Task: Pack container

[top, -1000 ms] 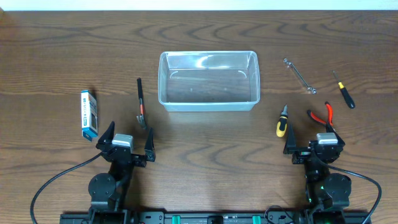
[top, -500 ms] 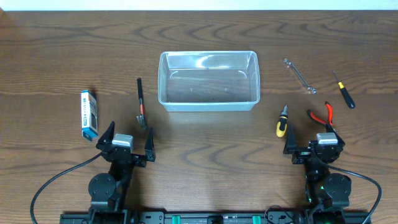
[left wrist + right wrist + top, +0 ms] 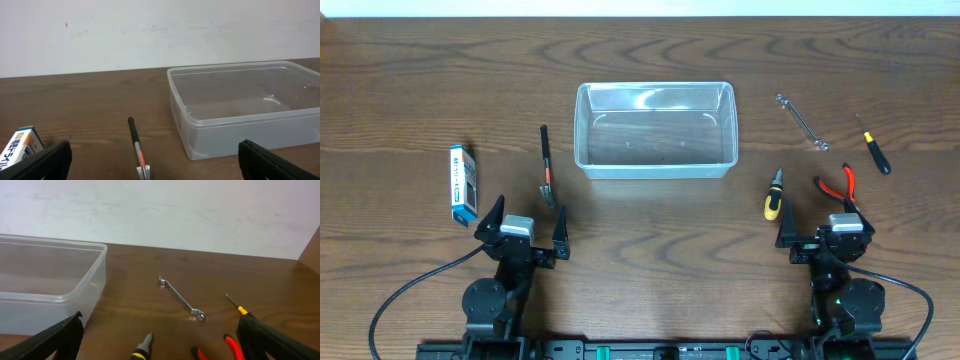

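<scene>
Left fingers and right fingers spread wide, clasping nothing; container untouched ahead.

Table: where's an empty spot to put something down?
The biggest bare patch of table lies in front of the container, between the left gripper and the right gripper. The far strip behind the container is bare too. The right side is crowded: wrench, yellow screwdriver, thin screwdriver and pliers lie close together.

Lab bench: wooden table, plain white wall.
</scene>
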Robot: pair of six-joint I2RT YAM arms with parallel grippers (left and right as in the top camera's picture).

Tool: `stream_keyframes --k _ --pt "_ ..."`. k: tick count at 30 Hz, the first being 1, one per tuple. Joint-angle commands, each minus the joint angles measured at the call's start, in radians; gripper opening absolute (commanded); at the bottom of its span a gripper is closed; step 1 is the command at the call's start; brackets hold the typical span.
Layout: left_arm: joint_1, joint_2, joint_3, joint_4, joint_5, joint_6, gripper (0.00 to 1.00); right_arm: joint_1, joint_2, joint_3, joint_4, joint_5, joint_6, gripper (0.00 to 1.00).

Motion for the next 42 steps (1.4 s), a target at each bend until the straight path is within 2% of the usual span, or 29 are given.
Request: stream_keyframes --k 1,17,21,25,28,32,36,42 --pt "0.0 -0.005 -0.012 -0.042 0.036 0.002 0.98 -0.004 -0.003 -0.002 -0.004 0.003 -0.005 0.99" --pt "0.0 -0.005 -0.012 -0.042 0.036 0.002 0.98 -0.004 -0.001 -0.002 -0.005 0.001 -0.003 0.99" --pt "0.0 -0.005 -0.012 -0.042 0.036 0.002 0.98 -0.004 0.0 -0.002 -0.004 -0.07 0.124 0.99" --pt "0.0 -0.005 -0.012 -0.009 0.012 0.002 0.98 -0.004 0.001 -0.001 -0.004 -0.107 0.361 0.99" --pt "0.001 -0.005 -0.001 0.008 0.013 -0.108 0.98 -0.004 0.005 0.026 -0.035 -0.179 0.385 0.99" --pt "0.0 0.023 0.112 -0.197 0.014 -0.268 0.98 -0.004 0.04 0.185 -0.281 -0.183 0.365 0.99" --pt "0.0 0.115 0.318 -0.422 0.014 -0.261 0.98 -0.004 0.157 0.422 -0.528 -0.157 0.312 0.99" --pt "0.0 0.393 0.7 -0.733 0.014 -0.252 0.98 -0.004 0.481 0.774 -0.892 -0.156 0.308 0.99"
